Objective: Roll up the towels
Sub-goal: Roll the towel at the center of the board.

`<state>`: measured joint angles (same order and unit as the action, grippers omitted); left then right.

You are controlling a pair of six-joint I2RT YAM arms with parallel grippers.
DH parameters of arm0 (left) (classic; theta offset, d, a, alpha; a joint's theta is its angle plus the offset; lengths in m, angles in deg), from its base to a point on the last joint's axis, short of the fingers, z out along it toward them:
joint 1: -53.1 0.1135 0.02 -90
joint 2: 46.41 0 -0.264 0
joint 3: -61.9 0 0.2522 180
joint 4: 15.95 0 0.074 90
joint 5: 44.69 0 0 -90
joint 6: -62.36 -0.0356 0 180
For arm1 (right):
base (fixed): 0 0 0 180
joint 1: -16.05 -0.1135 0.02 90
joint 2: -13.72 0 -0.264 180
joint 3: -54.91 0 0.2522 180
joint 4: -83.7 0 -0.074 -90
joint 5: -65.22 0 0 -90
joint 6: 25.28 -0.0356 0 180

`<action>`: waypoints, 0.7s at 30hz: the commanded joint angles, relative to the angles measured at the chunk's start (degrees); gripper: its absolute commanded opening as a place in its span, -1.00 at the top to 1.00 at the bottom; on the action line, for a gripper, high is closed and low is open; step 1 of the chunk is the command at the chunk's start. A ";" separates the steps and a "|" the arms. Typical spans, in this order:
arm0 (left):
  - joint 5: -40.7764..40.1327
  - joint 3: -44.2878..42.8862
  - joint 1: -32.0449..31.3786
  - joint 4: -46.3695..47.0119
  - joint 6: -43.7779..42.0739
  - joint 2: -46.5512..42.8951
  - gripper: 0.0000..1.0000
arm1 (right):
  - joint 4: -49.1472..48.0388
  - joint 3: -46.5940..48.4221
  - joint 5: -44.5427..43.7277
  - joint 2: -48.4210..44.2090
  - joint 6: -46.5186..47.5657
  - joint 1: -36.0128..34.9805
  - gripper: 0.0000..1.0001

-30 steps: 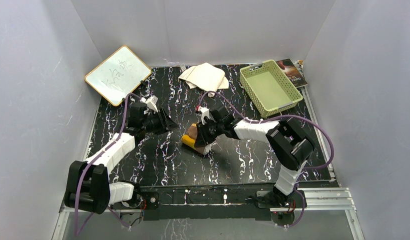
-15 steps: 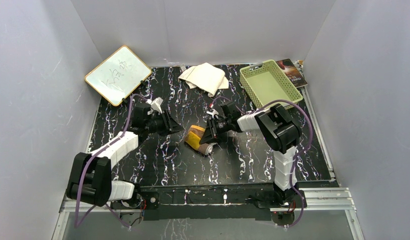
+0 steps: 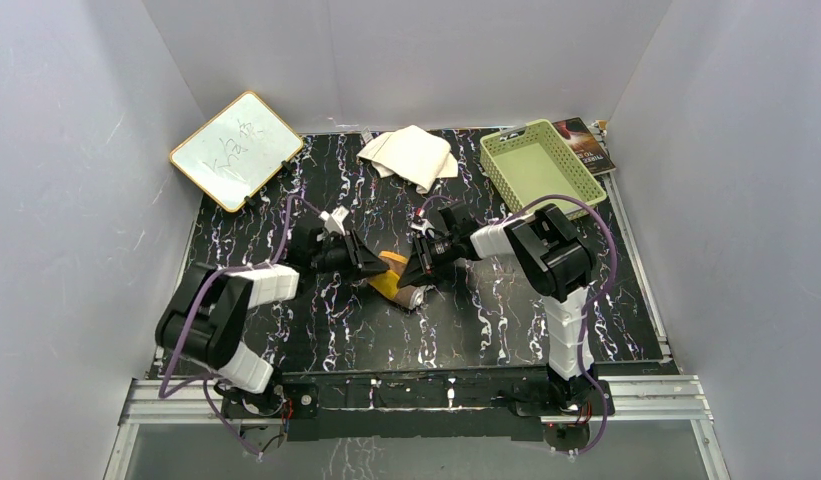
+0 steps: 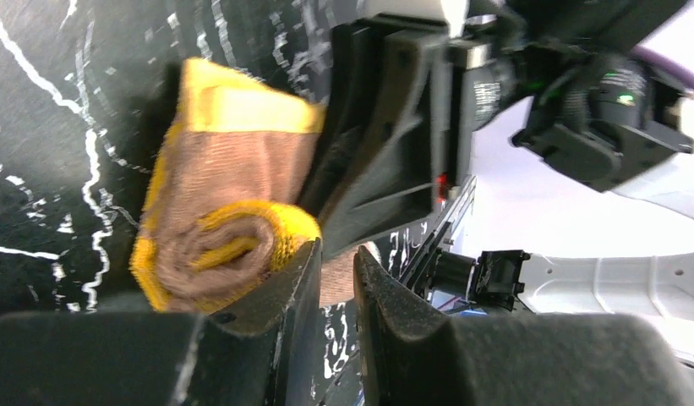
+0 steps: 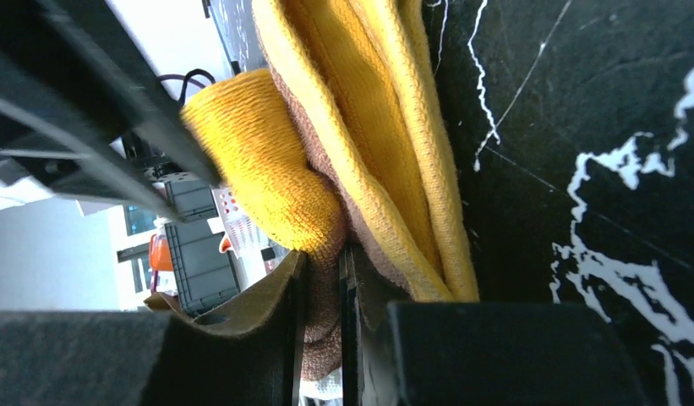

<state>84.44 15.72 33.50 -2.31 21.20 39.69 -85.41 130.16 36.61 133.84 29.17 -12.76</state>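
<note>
Both arms are reaching inward low over the black marbled table [image 3: 326,330] and meet mid-table from opposite sides. The left gripper [image 3: 374,265] comes in from the left and the right gripper [image 3: 418,270] from the right, with its elbow folded high.

The orange towel [image 3: 394,280] lies between them, rolled up with its brown back showing.

- **Right jaws:** nearly together, pinching the towel's brown layer in the wrist view.
- **Left jaws:** narrow gap, one finger [image 4: 284,283] against the roll's end. Can't tell if it's gripping.

The cream towel [image 3: 411,155] sits loosely folded at the far edge, well apart. The green basket [image 3: 501,185] is far right with a book [image 3: 586,145] behind it.

The whiteboard [image 3: 236,150] far left has a handwritten scrawl, and the book cover has print. Neither is readable.
</note>
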 commanded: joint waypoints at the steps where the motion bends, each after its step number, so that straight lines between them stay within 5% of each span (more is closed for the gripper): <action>1: 2.50 3.30 -0.57 13.66 5.69 6.27 0.63 | 5.80 -0.16 -10.97 3.04 5.27 -0.10 0.86; 6: -3.20 4.03 -1.32 13.09 3.72 9.44 0.70 | 10.47 0.56 -15.28 1.52 8.70 -0.14 0.73; 14: -12.87 3.77 -2.44 -0.08 -5.29 6.64 0.71 | 14.17 1.52 -31.94 -13.26 20.10 -2.22 -0.02; 21: -13.38 3.04 -3.46 -1.34 -6.47 8.67 0.72 | 6.76 -4.19 -50.16 -32.15 33.04 -11.32 -0.18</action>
<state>76.10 18.32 30.66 4.09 18.80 46.64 -73.50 128.48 2.40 111.24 50.40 -17.92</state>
